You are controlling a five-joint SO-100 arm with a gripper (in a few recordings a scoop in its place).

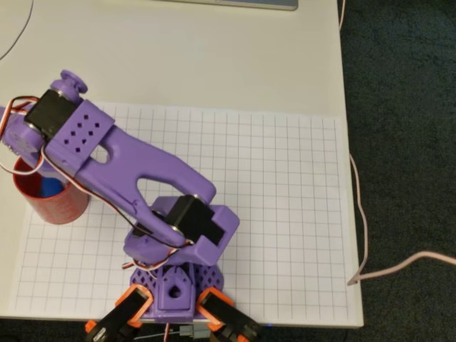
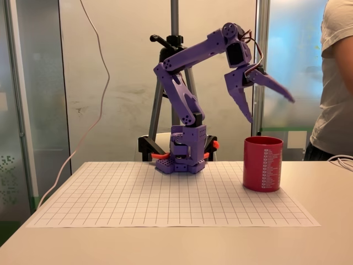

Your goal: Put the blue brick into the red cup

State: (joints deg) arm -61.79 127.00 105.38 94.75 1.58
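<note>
The red cup (image 1: 60, 204) stands at the left edge of the grid mat in the overhead view, partly under the purple arm. Inside it a patch of bright blue shows, the blue brick (image 1: 50, 187), lying on the cup's bottom. In the fixed view the red cup (image 2: 263, 164) stands upright at the right of the mat, and its wall hides the brick. My gripper (image 2: 271, 110) hangs a short way above the cup's mouth. It is open, its two purple fingers spread wide with nothing between them.
A white grid mat (image 1: 285, 199) covers the table; the table's right edge (image 1: 350, 178) drops to dark floor, with a pale cable (image 1: 363, 235) there. A person (image 2: 336, 83) stands close behind the cup on the right. A tripod (image 2: 174, 61) rises behind the arm's base (image 2: 185, 157).
</note>
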